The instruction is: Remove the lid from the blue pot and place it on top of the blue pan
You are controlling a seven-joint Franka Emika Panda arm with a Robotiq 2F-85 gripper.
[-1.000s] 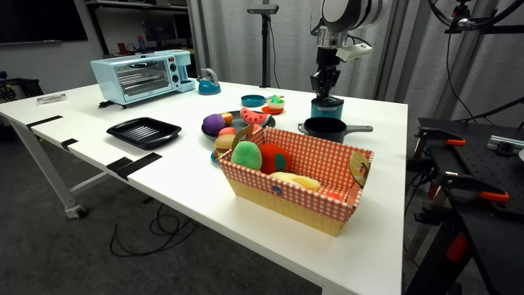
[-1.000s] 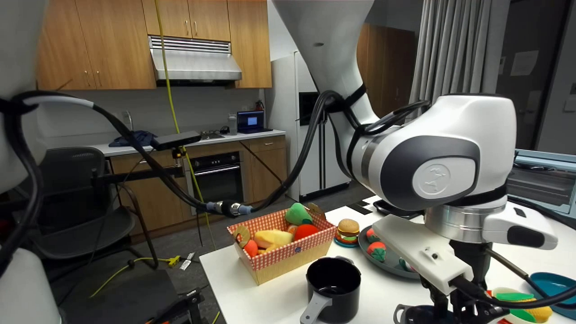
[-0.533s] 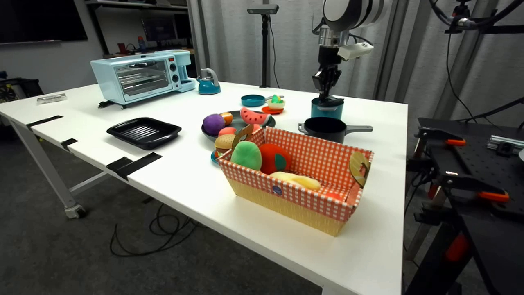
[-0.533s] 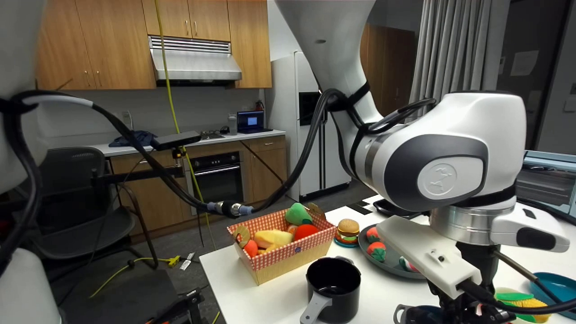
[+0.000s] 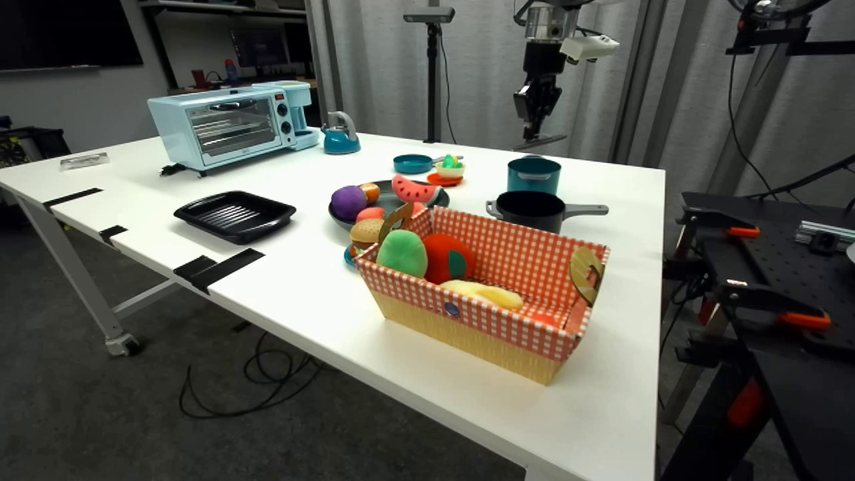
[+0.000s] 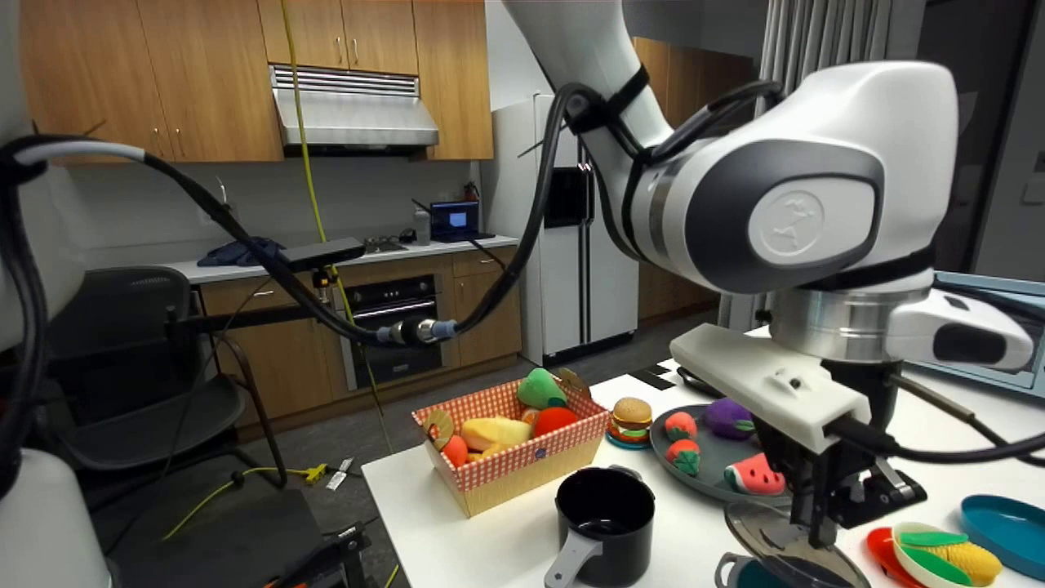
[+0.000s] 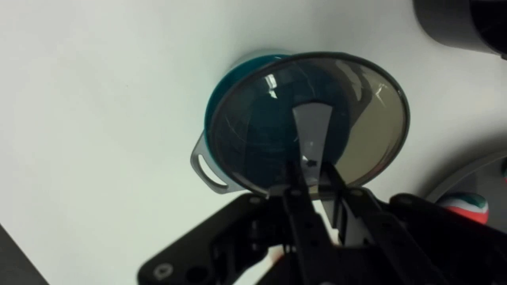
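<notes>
The teal-blue pot (image 5: pixel 534 182) stands uncovered on the table; it also shows at the bottom of an exterior view (image 6: pixel 753 576). My gripper (image 5: pixel 532 133) is shut on the grey handle of the clear dark-rimmed lid (image 5: pixel 542 142). The lid hangs tilted a little above the pot, apart from it. In the wrist view the gripper (image 7: pixel 313 173) has its fingers on both sides of the lid handle, and the lid (image 7: pixel 261 130) overlaps most of the pot (image 7: pixel 233 79). The shallow teal-blue pan (image 5: pixel 411 164) with a long grey handle stands farther back; it also shows at the right edge (image 6: pixel 1008 531).
A black saucepan (image 6: pixel 604 523) stands beside the pot, with the checked basket (image 5: pixel 461 331) of toy food beyond. A grey plate (image 6: pixel 710 486) holds toy fruit. A small bowl (image 5: pixel 449 172) with toy corn on a red plate sits between the pot and the pan.
My gripper has risen with the lid in it. The lid has come off the pot, and the pot's open top now shows. The other objects have not moved.
</notes>
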